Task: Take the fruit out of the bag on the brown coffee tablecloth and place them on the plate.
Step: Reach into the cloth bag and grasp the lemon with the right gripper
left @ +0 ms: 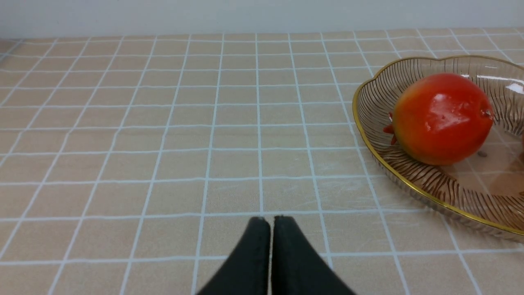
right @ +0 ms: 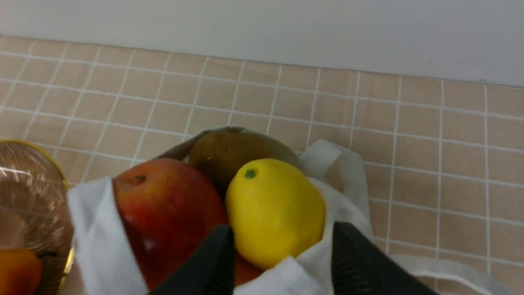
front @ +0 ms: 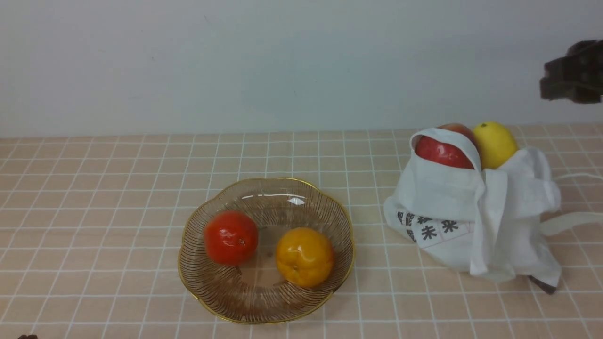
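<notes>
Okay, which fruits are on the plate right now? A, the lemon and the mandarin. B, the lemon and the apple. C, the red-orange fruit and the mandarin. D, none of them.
C: the red-orange fruit and the mandarin lie side by side in the plate, while the lemon and the apple poke out of the top of the bag.

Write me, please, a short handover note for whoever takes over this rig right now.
Left claw shut, empty, over the tablecloth beside the plate.
Right claw open above the bag, lined up on the lemon, gripping nothing.
Done: red-orange fruit and mandarin lie on the plate.
Left: apple, lemon and a brownish fruit are in the bag.
</notes>
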Controlling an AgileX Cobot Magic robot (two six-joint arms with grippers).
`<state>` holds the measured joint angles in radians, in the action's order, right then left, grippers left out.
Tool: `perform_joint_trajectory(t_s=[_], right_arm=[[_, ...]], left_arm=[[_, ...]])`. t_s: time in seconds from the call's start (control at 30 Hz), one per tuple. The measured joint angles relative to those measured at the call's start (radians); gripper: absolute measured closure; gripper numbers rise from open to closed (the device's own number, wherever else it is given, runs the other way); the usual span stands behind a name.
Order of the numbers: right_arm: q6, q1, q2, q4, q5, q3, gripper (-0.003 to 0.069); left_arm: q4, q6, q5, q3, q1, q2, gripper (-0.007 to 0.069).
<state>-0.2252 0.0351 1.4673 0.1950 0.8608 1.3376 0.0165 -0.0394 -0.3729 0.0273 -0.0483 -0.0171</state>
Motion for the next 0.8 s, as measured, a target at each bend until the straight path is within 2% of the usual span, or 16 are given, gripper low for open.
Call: perform_joint_trajectory(t_s=[0.07, 0.1, 0.13, 0.17, 0.2, 0.23, 0.4, 0.57, 0.8], right_arm=[[-0.007, 0.000, 0.047, 0.003, -0.004, 0.014, 0.0232], [-0.007, 0.000, 0.054, 0.003, -0.005, 0.016, 0.0223], [-0.010, 0.001, 0.108, 0.013, -0.008, 0.031, 0.0163], [-0.010, 0.001, 0.114, 0.012, -0.008, 0.032, 0.0149], [-0.013, 0.001, 0.162, 0.020, -0.010, 0.043, 0.0095], [-0.015, 0.001, 0.181, 0.022, -0.011, 0.046, 0.0076], [-0.030, 0.001, 0.231, 0.039, -0.012, 0.049, 0.0048], [-0.092, 0.001, 0.240, 0.088, -0.033, 0.050, 0.0048], [-0.116, 0.001, 0.290, 0.099, -0.047, 0.052, 0.0050]], left_arm=[[0.000, 0.000, 0.000, 0.000, 0.000, 0.000, 0.0632], [0.000, 0.000, 0.000, 0.000, 0.000, 0.000, 0.0632], [0.000, 0.000, 0.000, 0.000, 0.000, 0.000, 0.0632], [0.000, 0.000, 0.000, 0.000, 0.000, 0.000, 0.0632], [0.000, 0.000, 0.000, 0.000, 0.000, 0.000, 0.0632], [0.000, 0.000, 0.000, 0.000, 0.000, 0.000, 0.0632], [0.000, 0.000, 0.000, 0.000, 0.000, 0.000, 0.0632], [0.000, 0.000, 0.000, 0.000, 0.000, 0.000, 0.0632], [0.000, 0.000, 0.000, 0.000, 0.000, 0.000, 0.0632]])
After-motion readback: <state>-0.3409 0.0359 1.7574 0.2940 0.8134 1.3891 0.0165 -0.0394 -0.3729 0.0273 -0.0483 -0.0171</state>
